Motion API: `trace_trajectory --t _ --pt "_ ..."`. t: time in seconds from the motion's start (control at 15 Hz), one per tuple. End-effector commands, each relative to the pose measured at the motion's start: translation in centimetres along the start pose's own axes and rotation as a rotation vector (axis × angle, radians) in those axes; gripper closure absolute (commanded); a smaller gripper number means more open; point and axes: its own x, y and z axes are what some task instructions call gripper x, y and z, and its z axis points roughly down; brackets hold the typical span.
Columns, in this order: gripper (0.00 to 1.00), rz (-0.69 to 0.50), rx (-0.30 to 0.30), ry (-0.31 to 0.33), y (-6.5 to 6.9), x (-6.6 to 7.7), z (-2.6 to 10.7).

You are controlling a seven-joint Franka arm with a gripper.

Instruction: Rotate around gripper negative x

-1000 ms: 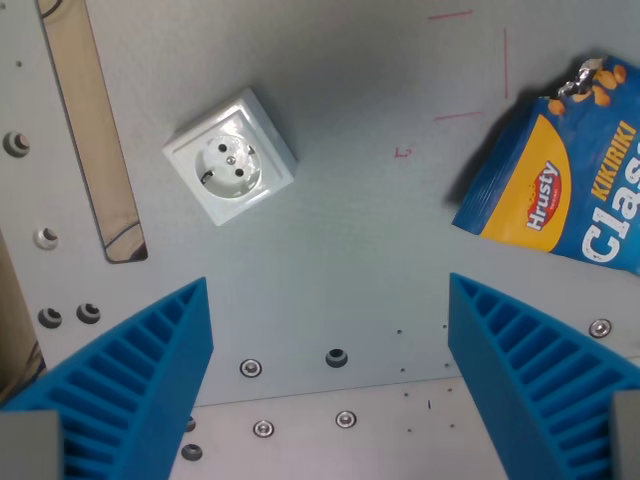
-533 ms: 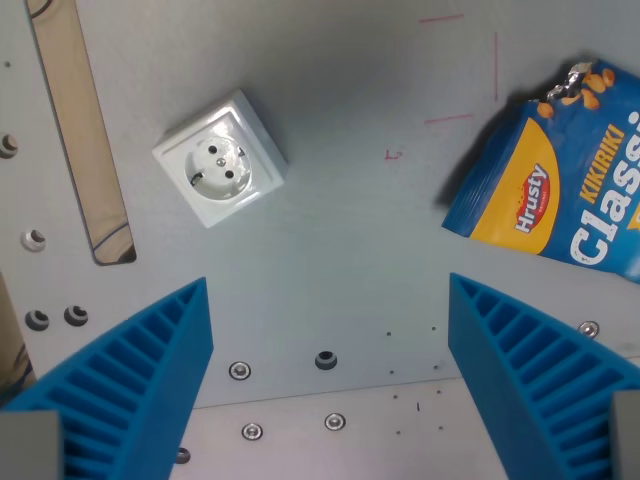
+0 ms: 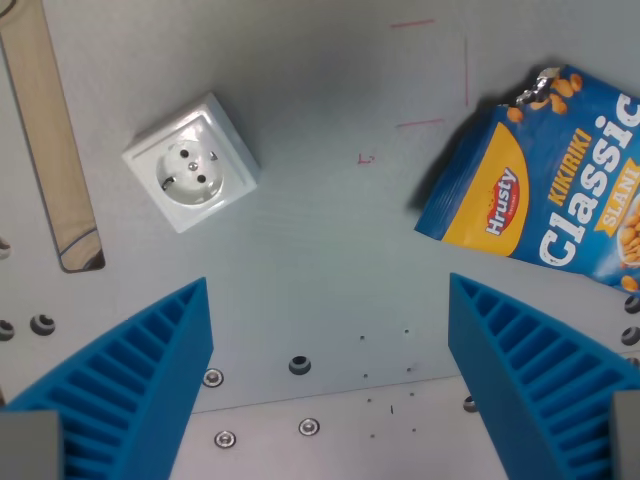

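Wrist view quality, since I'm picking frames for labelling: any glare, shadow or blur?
Wrist view: sharp, the snack bag lettering is readable; slight sheen on the white socket; soft shadow along the bag's left edge; table unevenly lit, darker at the top centre; claw fingers cropped by the frame.

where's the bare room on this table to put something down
The widest free patch lies between the white socket and the blue snack bag, running down toward the open tool. The strip between socket and wooden slat is narrow. Bolt heads dot the table near the bottom edge.
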Motion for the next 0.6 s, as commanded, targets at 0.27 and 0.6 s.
trace_trajectory --t 0.27,0.6 --pt "0.0 0.017 -0.245 -0.009 -0.34 -0.03 -0.36" --pt "0.0 0.016 -0.312 -0.009 -0.34 -0.03 -0.36"
